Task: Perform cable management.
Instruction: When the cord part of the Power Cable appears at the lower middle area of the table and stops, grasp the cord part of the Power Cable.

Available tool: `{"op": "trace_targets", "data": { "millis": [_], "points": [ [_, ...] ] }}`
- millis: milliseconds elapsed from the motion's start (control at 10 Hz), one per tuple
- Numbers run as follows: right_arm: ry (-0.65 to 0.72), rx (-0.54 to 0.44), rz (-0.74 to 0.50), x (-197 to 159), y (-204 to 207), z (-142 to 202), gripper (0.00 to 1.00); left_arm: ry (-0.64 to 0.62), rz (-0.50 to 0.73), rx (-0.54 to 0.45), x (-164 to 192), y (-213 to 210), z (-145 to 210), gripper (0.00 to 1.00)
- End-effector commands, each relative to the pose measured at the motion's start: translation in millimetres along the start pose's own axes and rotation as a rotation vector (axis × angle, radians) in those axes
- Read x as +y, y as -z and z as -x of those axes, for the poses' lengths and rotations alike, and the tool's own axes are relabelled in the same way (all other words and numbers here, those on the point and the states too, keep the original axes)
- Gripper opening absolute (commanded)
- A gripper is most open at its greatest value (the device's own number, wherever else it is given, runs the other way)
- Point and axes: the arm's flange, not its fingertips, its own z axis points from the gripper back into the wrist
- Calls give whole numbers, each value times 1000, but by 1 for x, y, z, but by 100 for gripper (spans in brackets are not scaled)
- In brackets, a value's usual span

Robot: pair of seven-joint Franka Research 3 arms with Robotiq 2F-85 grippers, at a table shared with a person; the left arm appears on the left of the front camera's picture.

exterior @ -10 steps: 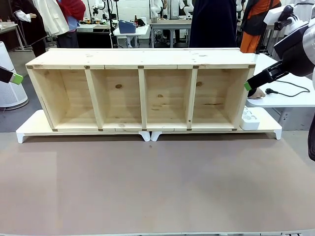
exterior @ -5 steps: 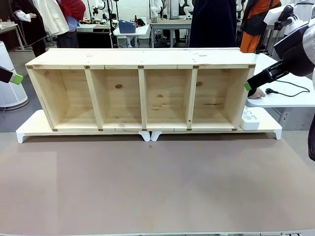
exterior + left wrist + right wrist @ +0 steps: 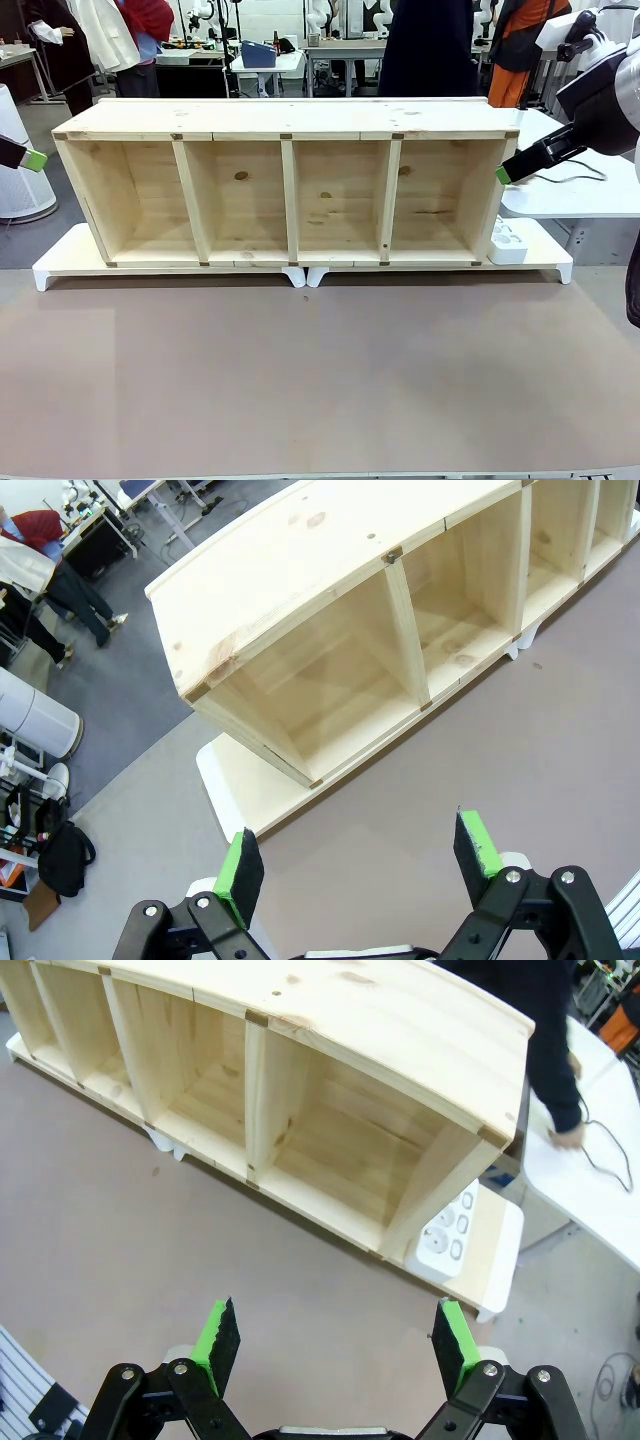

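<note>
The cable [image 3: 603, 1163] is a thin black cord on the white side table [image 3: 600, 1210], and a person's hand [image 3: 570, 1138] rests on its end there. In the front view a short stretch of the cable [image 3: 580, 179] shows behind my right gripper [image 3: 507, 174], which hangs beside the right end of the wooden shelf [image 3: 290, 135]. My right gripper [image 3: 333, 1345] is open and empty, high above the brown table. At the far left my left gripper [image 3: 32, 159] hovers, and in its wrist view the left gripper [image 3: 358, 862] is open with nothing between its fingers.
The shelf, with several open compartments, lies on a white base board [image 3: 540, 262]. A white power strip [image 3: 508, 240] sits on that board at the shelf's right end, seen also as the power strip [image 3: 447, 1232]. The person in dark clothes [image 3: 430, 50] stands behind the shelf.
The person's hand and the plug beside the shelf's right end have drawn back out of the front view, and the cord shifted with them. Neither arm has moved.
</note>
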Motion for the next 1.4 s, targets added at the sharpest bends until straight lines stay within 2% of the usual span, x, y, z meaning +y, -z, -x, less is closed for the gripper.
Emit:
{"op": "trace_targets", "data": {
  "millis": [0, 1300],
  "points": [
    [-2, -2, 2, 1, 1, -1, 100, 0, -5, -11, 1, 2, -2, 100],
    [-2, -2, 2, 1, 1, -1, 100, 0, -5, -11, 1, 2, -2, 100]
  ]
}}
